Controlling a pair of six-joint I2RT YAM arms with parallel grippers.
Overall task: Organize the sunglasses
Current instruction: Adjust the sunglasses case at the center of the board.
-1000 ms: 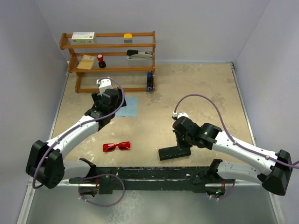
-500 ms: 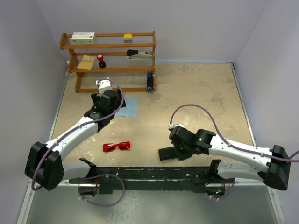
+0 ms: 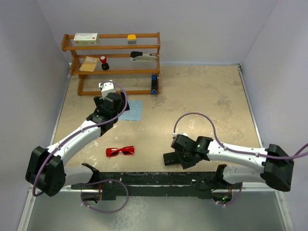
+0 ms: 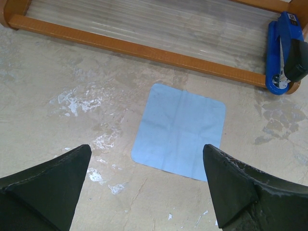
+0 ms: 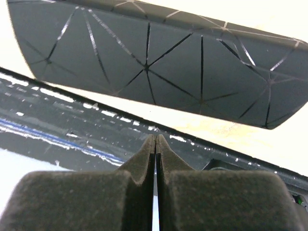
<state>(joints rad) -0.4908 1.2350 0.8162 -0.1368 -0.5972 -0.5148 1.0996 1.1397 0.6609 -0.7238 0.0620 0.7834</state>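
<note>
The sunglasses point(image 3: 120, 151) lie on the desk point(image 3: 207, 96) near its front edge, between the two arms, and neither gripper touches them. They look light and stiff but delicate: thin red arms that could bend or snap, and smooth lenses that would smear or slip under a pad. I'd pinch them across the bridge or the top bar of the frame. Whether their arms are folded I cannot tell from here. The left arm reaches forward toward the wooden rack point(image 3: 115, 48), and the left gripper point(image 4: 147, 159) has its jaws spread wide above the light blue cloth point(image 4: 180, 130), well apart from the glasses. The right arm lies low and stretched leftward, and the right gripper point(image 5: 155, 144) is pressed fully closed on nothing, right by the black case point(image 5: 159, 67).
</note>
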